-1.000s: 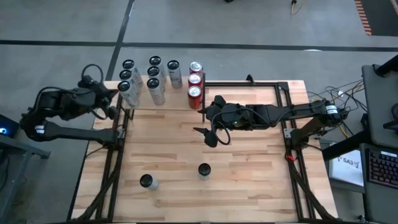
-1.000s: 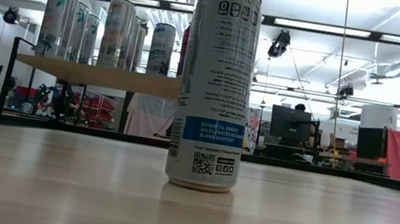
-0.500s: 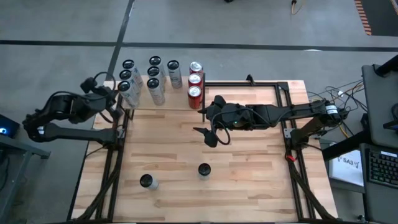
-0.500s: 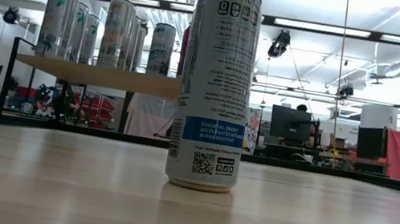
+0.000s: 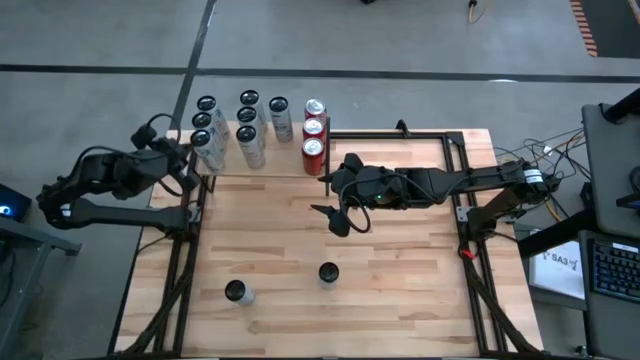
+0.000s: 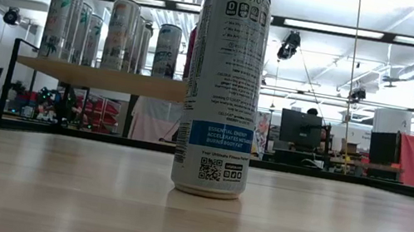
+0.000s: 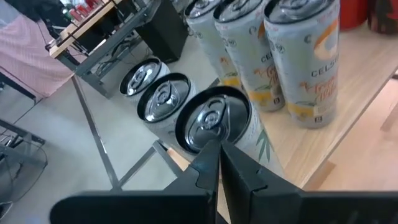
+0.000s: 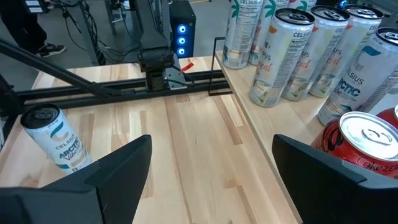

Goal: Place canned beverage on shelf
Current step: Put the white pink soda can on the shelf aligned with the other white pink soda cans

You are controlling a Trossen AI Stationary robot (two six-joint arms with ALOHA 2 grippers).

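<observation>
Jaws of right gripper (image 5: 340,219) spread wide, holding nothing, hovering over the bare middle of the pale wood plank tabletop (image 5: 400,290). Jaws of left gripper (image 5: 183,160) pressed fully together, empty, at the left end of the shelf, tips just above the top of the nearest can as seen from the left wrist.

Two slim white cans upright on the tabletop toward the near edge: white can with dark printed label and QR code (image 6: 222,89) centre, second white can with teal lettering (image 5: 236,292) well to its left. Both well apart from either gripper.

Small raised shelf of pale wood planks on thin black posts (image 6: 104,78) at the table's far left corner, already crowded: two rows of slim white and silver cans (image 5: 246,122) across its left and middle, column of three red cans (image 5: 314,130) at its right end. Nearest red can (image 8: 364,144) close beside the right gripper's wrist camera, standing between that gripper and the rest of the shelf row.

Black metal frame rails (image 5: 435,136) along the table's far and side edges. Monitors, desks and a red cloth in the room behind, seen from the low camera.
</observation>
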